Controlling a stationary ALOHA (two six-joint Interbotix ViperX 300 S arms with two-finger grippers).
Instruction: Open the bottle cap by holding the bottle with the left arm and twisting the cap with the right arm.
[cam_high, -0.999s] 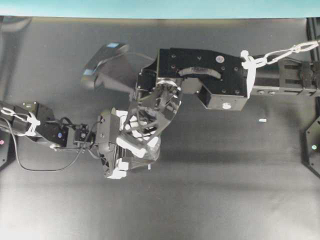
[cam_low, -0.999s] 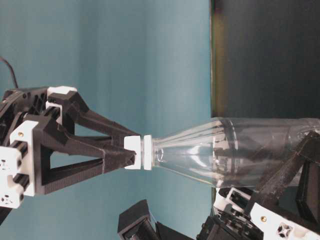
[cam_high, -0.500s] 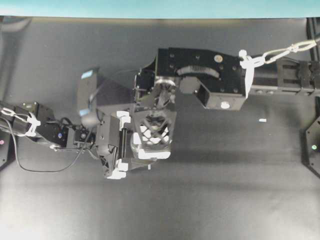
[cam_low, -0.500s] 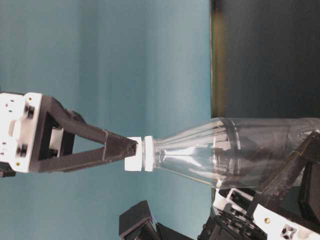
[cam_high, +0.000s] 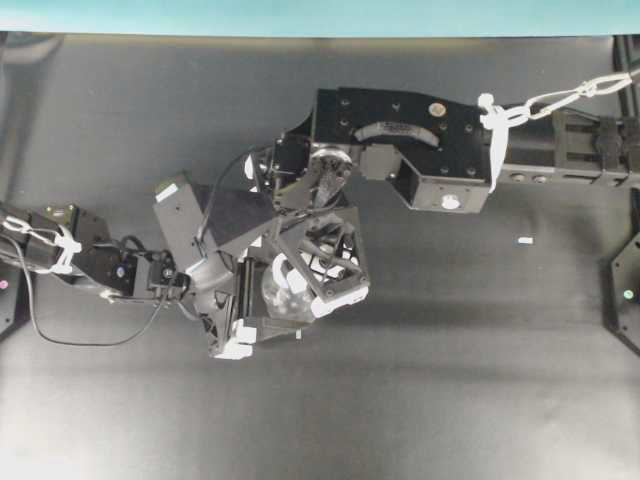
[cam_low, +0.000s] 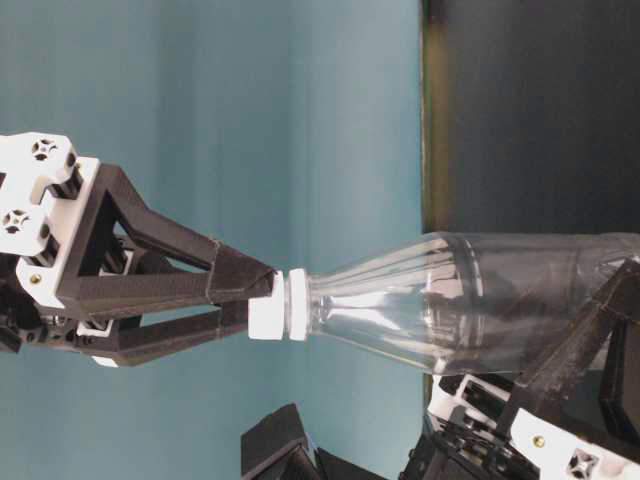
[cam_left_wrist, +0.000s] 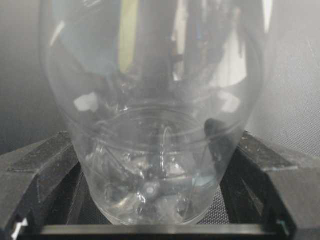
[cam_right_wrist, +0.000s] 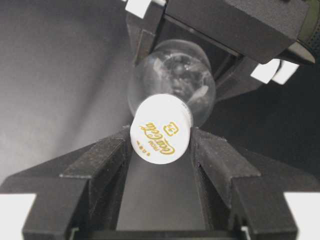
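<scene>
The clear bottle stands on the table with its base between my left gripper's black fingers. My left gripper is shut on the bottle's lower body. The white bottle cap, printed with gold lettering, sits pinched between my right gripper's fingers. My right gripper is shut on the cap, which sits against the bottle neck. In the overhead view my right gripper hangs over the bottle and hides the cap. My left gripper reaches in from the left.
A tiny white rectangular scrap lies on the dark table at the right. The right arm's boxy link spans the back middle. A teal wall edge runs along the far side.
My right gripper has turned about the cap's axis while staying shut on it; its wrist camera swung from upper left down toward the left arm. The bottle and left gripper held still.
</scene>
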